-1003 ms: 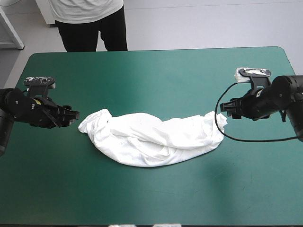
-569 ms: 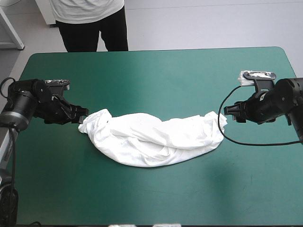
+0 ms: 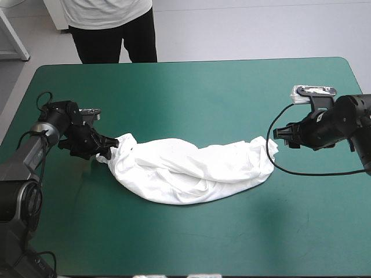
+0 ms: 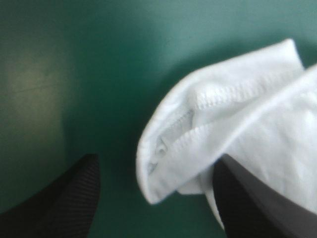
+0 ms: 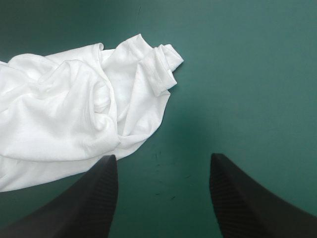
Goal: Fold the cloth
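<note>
The white T-shirt (image 3: 185, 168) lies as a long crumpled heap across the middle of the teal-green table. My left gripper (image 3: 110, 145) is low at the heap's left end, open, and a hemmed edge of the T-shirt (image 4: 213, 129) sits between its black fingers (image 4: 64, 198). My right gripper (image 3: 278, 134) hovers just off the right end, open, with bare cover between its fingers (image 5: 89, 198). From the right wrist, the T-shirt's rolled sleeve end (image 5: 158, 67) lies ahead of the gripper and to one side.
A black cable loop (image 3: 278, 159) hangs from my right arm by the T-shirt's right end. Bare teal-green cover (image 3: 191, 237) stretches in front of and behind the heap.
My left gripper has moved down and right until its fingers reach the T-shirt's left end. The right gripper has barely shifted. The T-shirt has not moved.
</note>
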Robot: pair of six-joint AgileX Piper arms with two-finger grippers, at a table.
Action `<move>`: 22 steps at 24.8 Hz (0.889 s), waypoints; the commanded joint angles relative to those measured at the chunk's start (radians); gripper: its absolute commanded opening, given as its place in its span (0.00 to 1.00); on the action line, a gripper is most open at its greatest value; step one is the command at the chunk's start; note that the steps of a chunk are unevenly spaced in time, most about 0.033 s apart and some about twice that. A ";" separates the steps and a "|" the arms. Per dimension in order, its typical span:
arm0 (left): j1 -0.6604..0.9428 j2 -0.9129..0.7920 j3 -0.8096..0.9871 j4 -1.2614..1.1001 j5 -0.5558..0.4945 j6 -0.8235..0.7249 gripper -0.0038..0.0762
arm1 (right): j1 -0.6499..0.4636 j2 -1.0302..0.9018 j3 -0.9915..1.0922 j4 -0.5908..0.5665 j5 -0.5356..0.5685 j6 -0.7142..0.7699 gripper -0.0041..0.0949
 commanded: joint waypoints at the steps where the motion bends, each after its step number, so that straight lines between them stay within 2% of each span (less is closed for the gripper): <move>1: 0.000 -0.007 -0.025 -0.009 -0.032 -0.003 0.60 | -0.002 -0.015 -0.027 0.006 -0.035 0.000 0.56; 4: 0.000 0.010 -0.023 -0.009 -0.048 -0.003 0.49 | -0.002 -0.007 -0.027 0.011 -0.036 0.000 0.56; 6: 0.000 0.031 -0.021 -0.011 -0.034 0.007 0.19 | 0.000 -0.002 -0.027 0.028 -0.036 -0.004 0.56; 7: 0.000 0.033 -0.021 -0.013 -0.028 0.019 0.08 | 0.000 0.000 -0.027 0.038 -0.035 -0.006 0.56; 8: 0.000 0.035 -0.019 -0.015 -0.023 0.032 0.04 | 0.000 0.002 -0.027 0.056 -0.035 -0.011 0.56; 16: 0.000 0.035 -0.019 -0.033 -0.019 0.032 0.04 | 0.125 0.090 -0.001 -0.013 -0.039 -0.008 0.56; 22: 0.000 0.035 -0.019 -0.054 -0.011 0.032 0.04 | 0.149 0.154 0.114 -0.049 -0.133 0.033 0.56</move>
